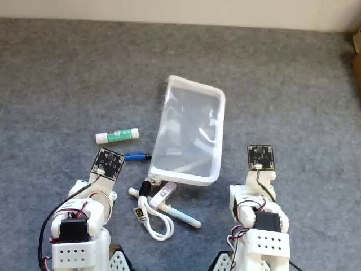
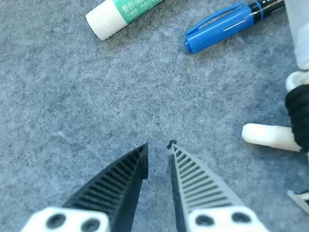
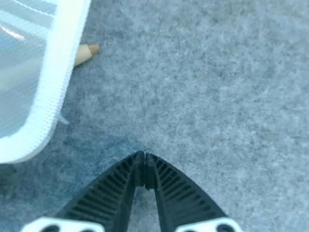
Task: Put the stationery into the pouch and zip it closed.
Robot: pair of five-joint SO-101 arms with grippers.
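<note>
Grey felt mat [image 1: 67, 73] covers the table. The clear pouch [image 1: 189, 113] with white edging lies flat mid-table between the two arms, ahead of both, with its long axis running away from them, slightly tilted. Can't tell which edge has the zip or whether it's open.

Left gripper [image 2: 158, 145]: tips a narrow gap apart, holding nothing, low over bare mat. Right gripper [image 3: 145, 157]: tips pressed together, empty, just beside the pouch's near corner.

The loose stationery lies on the left arm's side, so that arm is nearer.
- White cable [image 1: 155, 223] coiled at the near edge, by a white pen [image 1: 175, 213] lying slantwise.
- Glue stick [image 1: 117, 135], green label and white cap, just ahead of the left gripper, long axis crosswise, pointing toward the pouch.
- Blue pen [image 1: 137, 156], nearer the gripper, same crosswise lie, tip touching the pouch edge.
- Wooden tip [image 3: 86, 52] pokes out from under the pouch, likely a pencil.

Likely first pick is the blue pen, gripped across its barrel.
</note>
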